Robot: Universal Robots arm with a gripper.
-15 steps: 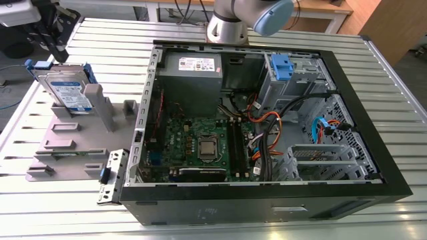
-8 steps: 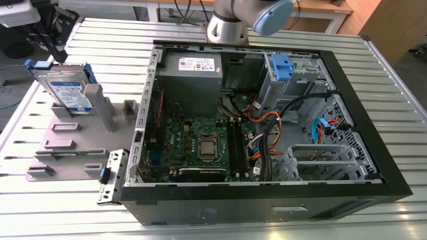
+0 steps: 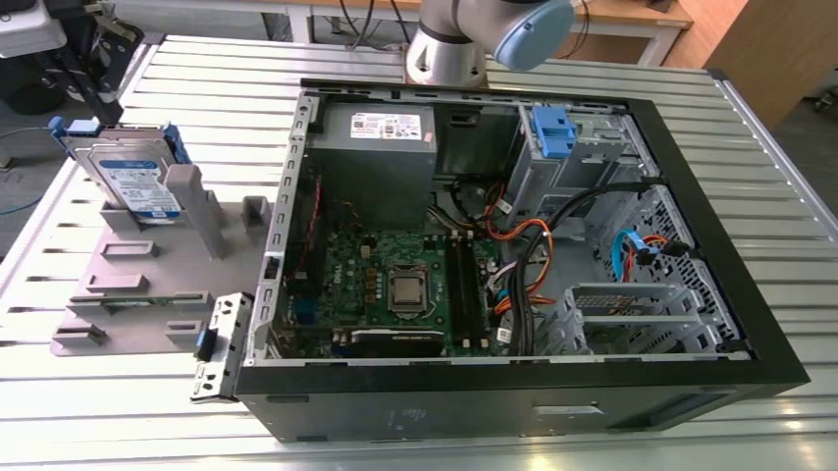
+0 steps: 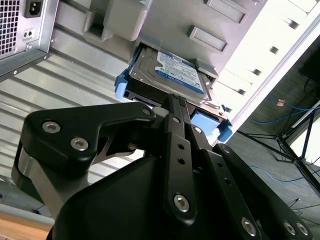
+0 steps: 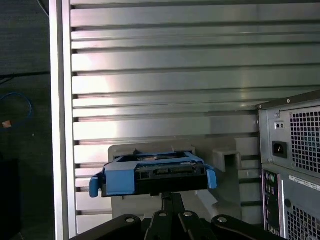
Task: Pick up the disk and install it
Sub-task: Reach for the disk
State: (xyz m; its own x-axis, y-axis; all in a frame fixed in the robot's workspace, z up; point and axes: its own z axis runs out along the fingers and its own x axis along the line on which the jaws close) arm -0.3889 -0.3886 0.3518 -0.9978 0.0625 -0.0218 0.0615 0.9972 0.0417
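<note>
1. While the disk (image 3: 131, 182) stood on edge in a grey plastic holder (image 3: 144, 265) at 9 o'clock of the exterior view, its upper edge was left free, likely for grabbing. It had a flat silver metal body and a blue rail frame.
2. Black gripper (image 4: 174, 106) sat at the disk's 12 o'clock, right by that edge; open or closed, could not tell.
3. Open computer case (image 3: 733, 324) lay at 3 o'clock on the ribbed metal table (image 3: 759, 128), side panel off, likely for access.
</note>
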